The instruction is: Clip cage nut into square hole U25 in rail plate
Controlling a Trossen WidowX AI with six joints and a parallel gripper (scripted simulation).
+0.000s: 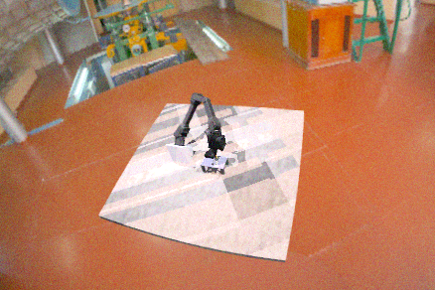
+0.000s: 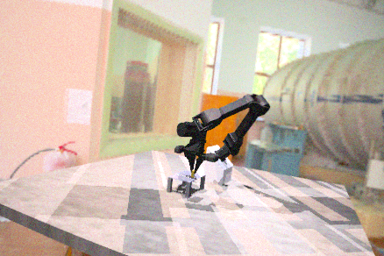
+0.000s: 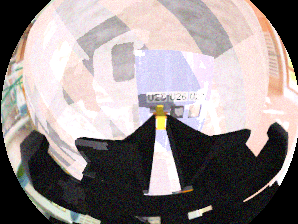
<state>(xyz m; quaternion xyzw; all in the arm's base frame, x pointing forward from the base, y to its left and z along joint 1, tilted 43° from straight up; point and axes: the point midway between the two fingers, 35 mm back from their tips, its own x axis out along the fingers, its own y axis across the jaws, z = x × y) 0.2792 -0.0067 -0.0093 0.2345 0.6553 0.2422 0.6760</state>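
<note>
The hand (image 1: pixel 215 158) (image 2: pixel 193 170) (image 3: pixel 160 117) is clamped on the yellow nut (image 2: pixel 192 174) (image 3: pixel 160 121), which sits at the U25 end of the plate (image 1: pixel 216 163) (image 2: pixel 181 177) (image 3: pixel 167 70). It should keep the wings squeezed, centre them over the hole, lower straight, then release gently once the flanges seat.

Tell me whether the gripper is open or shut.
Shut on the yellow cage nut: the wrist view shows it pinched between the gripper's fingertips.

yellow nut (image 2: pixel 192 174) (image 3: pixel 160 121) between the jaws (image 2: pixel 193 172)
</note>
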